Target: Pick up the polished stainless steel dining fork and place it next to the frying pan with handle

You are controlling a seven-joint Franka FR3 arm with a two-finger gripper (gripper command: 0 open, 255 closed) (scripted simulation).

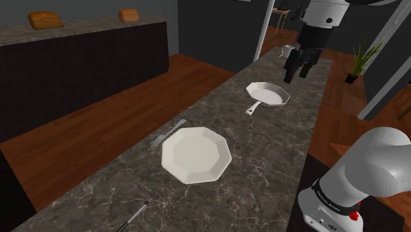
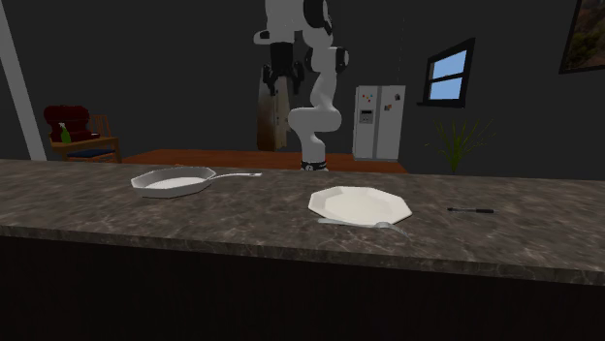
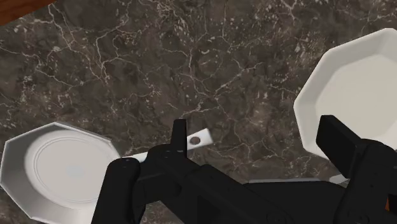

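Gripper (image 1: pixel 298 70) released and empty, hanging above the counter between the frying pan (image 1: pixel 269 93) and the plate; fork (image 1: pixel 167 134) lies well apart toward the shoulder view's lower left, beside the plate (image 1: pixel 197 157), long axis roughly pan-ward

White plate (image 1: pixel 196 155), dark white-veined counter (image 1: pixel 263 171).

Shoulder view looks down the counter (image 1: pixel 263 165); second exterior faces the arm (image 2: pixel 315 97) across it; wrist overhead
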